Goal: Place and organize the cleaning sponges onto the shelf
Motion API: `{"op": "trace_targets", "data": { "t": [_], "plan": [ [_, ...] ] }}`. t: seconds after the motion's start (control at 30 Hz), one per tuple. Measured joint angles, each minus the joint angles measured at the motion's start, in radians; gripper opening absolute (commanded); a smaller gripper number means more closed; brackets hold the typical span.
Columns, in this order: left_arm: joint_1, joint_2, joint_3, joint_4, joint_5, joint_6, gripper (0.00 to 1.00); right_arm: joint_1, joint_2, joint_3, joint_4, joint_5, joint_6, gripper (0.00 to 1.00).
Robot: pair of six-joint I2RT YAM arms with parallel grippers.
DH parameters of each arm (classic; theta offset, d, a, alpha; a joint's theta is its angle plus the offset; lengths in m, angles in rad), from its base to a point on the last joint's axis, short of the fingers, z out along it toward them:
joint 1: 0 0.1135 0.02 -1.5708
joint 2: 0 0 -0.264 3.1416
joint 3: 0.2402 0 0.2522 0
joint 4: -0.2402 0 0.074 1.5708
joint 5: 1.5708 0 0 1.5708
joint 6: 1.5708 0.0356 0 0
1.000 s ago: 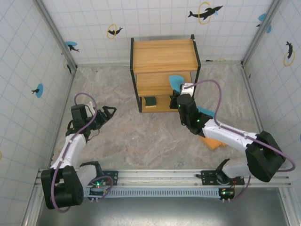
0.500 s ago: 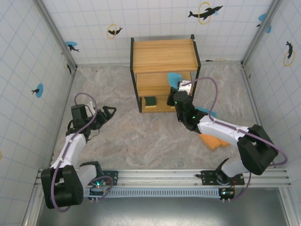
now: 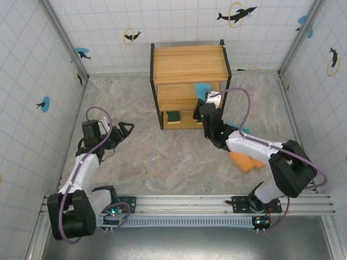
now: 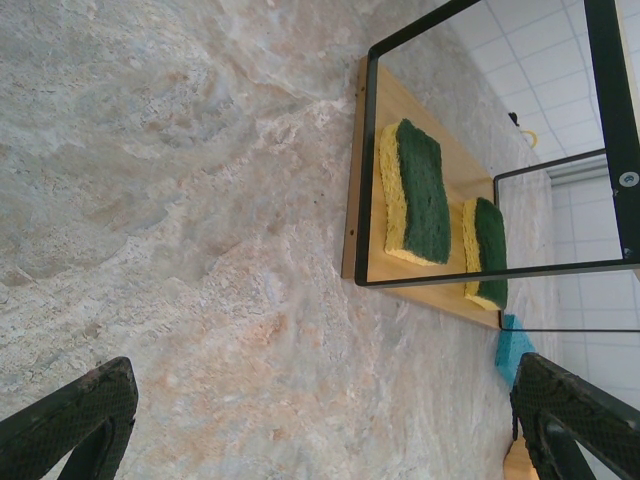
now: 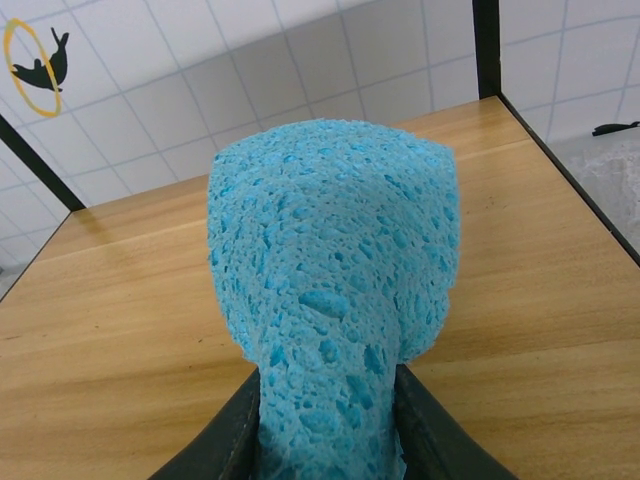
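My left arm is folded on its own side, elbow bent, wrist angled forward and to the right. Left gripper (image 3: 126, 129) is spread wide, fingers (image 4: 70, 415) far apart. My right arm reaches forward and leftward, stretched fairly low. Right gripper (image 3: 203, 102) is pinched on a blue sponge (image 5: 330, 250), fingers (image 5: 225, 440) squeezing its near end. The wrist looks roughly level, I think.

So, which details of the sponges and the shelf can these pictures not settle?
- Right wrist view: the thin light blue sponge in the right gripper hides the wooden shelf board under it; contact cannot be told.
- Top view: the right arm covers part of the orange sponges; their count is unclear.
- Left wrist view: a black finger cuts off another blue sponge.
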Motion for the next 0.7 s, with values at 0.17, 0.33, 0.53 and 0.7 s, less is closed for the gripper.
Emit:
{"op": "trace_targets", "data": {
  "t": [0.17, 0.33, 0.53, 0.7],
  "plan": [
    [0.0, 0.0, 0.0, 0.0, 0.0, 0.0, 0.98, -0.003, 0.031, 0.031, 0.0, -0.002, 0.001, 0.33],
    [0.0, 0.0, 0.0, 0.0, 0.0, 0.0, 0.98, -0.008, 0.05, 0.042, 0.0, -0.005, 0.003, 0.33],
    [0.0, 0.0, 0.0, 0.0, 0.0, 0.0, 0.98, -0.015, 0.059, 0.042, -0.001, -0.008, 0.003, 0.37],
    [0.0, 0.0, 0.0, 0.0, 0.0, 0.0, 0.98, -0.026, 0.059, 0.042, -0.002, -0.016, 0.0, 0.42]
  ]
}}
